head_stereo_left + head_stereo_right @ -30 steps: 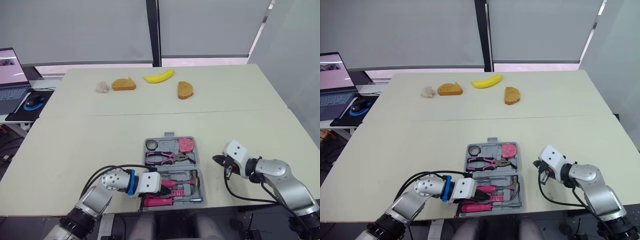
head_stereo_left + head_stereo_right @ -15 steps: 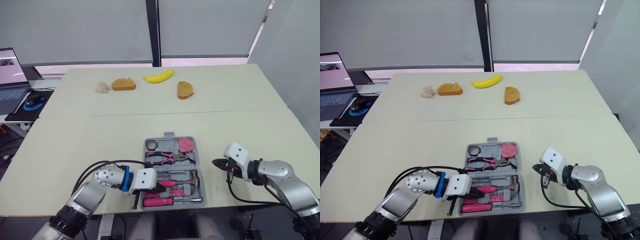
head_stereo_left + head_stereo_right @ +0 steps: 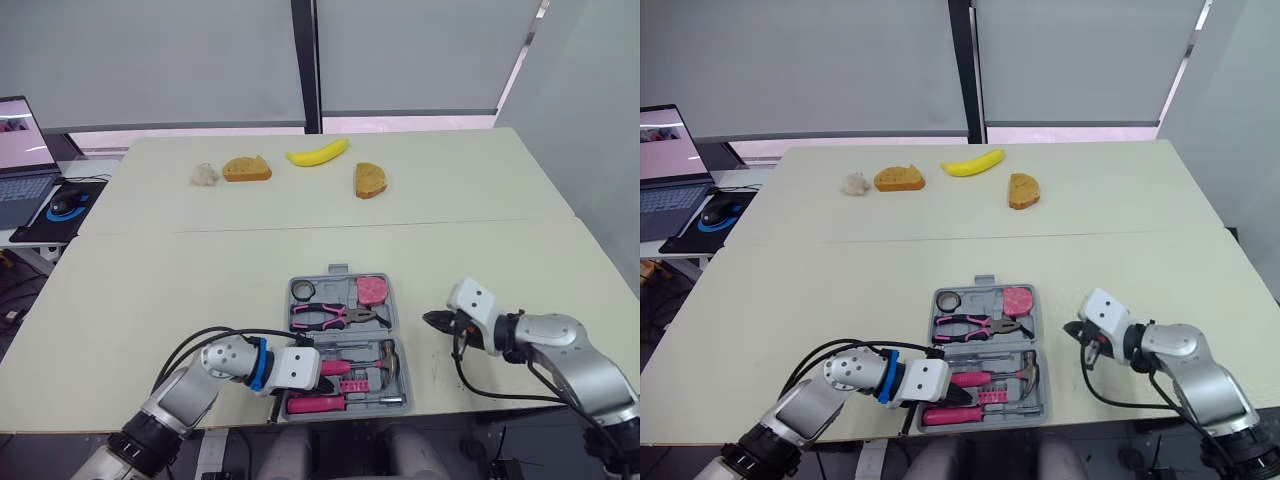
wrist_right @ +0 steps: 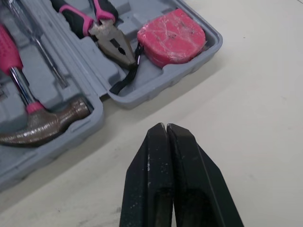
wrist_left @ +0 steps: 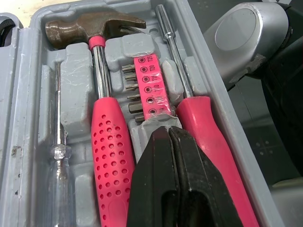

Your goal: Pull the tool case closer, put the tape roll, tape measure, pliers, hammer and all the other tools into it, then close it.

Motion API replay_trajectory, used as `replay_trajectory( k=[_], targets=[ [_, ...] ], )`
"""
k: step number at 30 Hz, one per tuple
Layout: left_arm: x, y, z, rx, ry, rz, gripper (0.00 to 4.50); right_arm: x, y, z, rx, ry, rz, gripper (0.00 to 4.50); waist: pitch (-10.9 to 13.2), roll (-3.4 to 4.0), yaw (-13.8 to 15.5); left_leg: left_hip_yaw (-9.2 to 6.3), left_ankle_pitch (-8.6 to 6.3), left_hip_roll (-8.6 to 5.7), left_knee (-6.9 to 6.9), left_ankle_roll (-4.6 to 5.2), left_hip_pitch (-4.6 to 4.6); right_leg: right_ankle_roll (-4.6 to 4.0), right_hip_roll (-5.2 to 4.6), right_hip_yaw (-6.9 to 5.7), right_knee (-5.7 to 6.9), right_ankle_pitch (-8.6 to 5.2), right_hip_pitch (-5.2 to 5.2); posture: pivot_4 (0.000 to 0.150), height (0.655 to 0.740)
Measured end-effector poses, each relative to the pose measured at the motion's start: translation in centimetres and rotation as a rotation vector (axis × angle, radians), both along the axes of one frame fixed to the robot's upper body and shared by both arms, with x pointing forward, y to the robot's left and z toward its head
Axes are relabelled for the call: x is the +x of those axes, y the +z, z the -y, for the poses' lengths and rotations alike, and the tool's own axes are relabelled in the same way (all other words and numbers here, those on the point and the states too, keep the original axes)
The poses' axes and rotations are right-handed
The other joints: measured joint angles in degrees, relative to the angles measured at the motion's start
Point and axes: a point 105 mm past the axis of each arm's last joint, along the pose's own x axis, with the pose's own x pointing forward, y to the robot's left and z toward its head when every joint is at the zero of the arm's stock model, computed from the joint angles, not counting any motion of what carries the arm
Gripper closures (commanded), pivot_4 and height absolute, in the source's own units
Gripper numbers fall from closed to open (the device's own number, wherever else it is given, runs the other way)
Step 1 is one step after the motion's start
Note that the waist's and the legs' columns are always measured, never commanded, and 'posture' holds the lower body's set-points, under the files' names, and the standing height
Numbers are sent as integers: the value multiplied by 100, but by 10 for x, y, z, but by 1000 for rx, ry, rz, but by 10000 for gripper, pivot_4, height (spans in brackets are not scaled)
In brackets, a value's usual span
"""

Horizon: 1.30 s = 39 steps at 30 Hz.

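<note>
Table [image 3: 200, 280]: hammer [image 5: 108, 142] lies crosswise, head rightward; left tool [image 5: 168, 130], right tool [image 4: 165, 126] pressed together.

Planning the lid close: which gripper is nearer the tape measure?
Right. The right gripper is over the table beside the tape measure; the left gripper is over the tool case's near half.
</note>
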Motion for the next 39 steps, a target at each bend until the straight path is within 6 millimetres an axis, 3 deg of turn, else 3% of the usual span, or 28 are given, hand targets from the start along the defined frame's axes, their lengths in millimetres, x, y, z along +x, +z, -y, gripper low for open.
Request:
replay_trajectory(
  k=[7, 14, 21, 28, 39],
  targets=[
    [0, -1, 0, 6, -7, -3, 45000, 30, 19, -12, 136, -138, -208, 20539, -1, 1, -11, -1, 0, 0, -1, 0, 1, -1, -1, 1, 2, 0, -2, 1500, 7400],
    [-1, -1, 3, 7, -22, -1, 45000, 46, 10, -32, 190, -235, -381, 378, -3, 4, -3, -1, 0, -6, -1, 0, -2, -2, -5, 4, 3, 0, -5, 1500, 7400],
    [-2, -3, 4, 12, -28, 2, 45000, 58, -20, -42, 192, -310, -521, 378, -9, 15, -25, 2, 0, -5, -1, 1, 1, -2, -3, 6, 11, 0, -8, 1500, 7400],
    [-3, -5, 4, 25, -46, 10, 45000, 73, -19, -63, 283, -300, -585, 378, -17, 23, -39, 5, 0, -5, -1, 1, 7, -2, -2, 8, 15, 0, -6, 1500, 7400],
    [-4, -7, -4, 57, -74, 3, 45000, 77, -26, -75, 369, -153, -611, 378, -45, 24, -155, 11, -1, 3, -10, 3, 32, -2, 4, 14, 22, 0, 1, 1500, 7400]
  ],
)
